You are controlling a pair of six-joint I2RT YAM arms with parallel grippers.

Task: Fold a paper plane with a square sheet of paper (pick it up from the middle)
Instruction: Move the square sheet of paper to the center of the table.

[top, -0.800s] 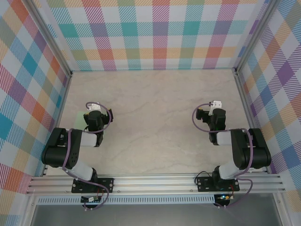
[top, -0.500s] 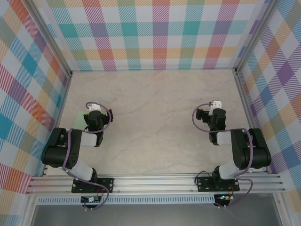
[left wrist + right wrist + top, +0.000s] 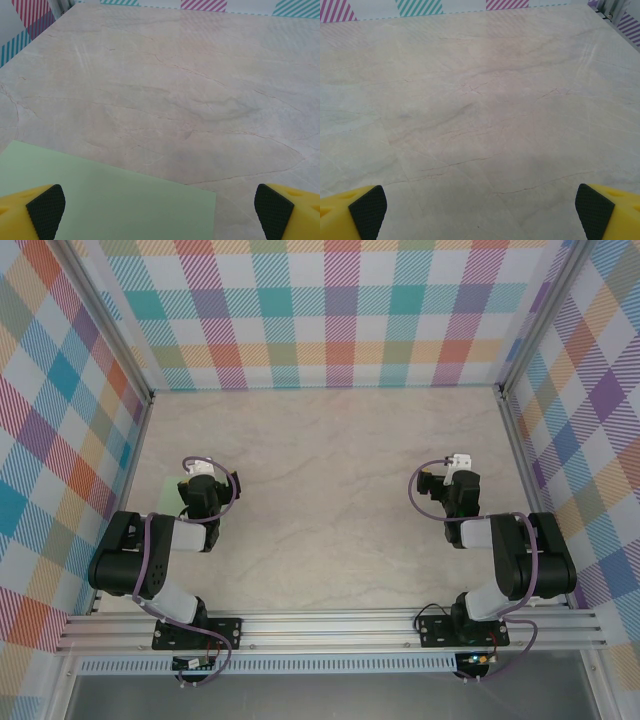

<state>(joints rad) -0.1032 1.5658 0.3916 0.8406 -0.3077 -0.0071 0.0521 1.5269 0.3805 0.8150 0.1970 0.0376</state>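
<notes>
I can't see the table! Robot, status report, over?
Left fingers open, empty. Right fingers open, empty. Green paper flat, unfolded, below left fingers. Nothing in the way.

Pale marble table point(image 3: 330, 440), mint paper point(image 3: 166, 489) beside folded left arm point(image 3: 182, 535)

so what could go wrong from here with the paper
The square sheet of paper lies flat on the smooth table, so the open left gripper may slide or crumple it rather than pinch it. The sheet also sits off toward one fingertip, its corner short of the other, so a grab could land off the middle.
</notes>
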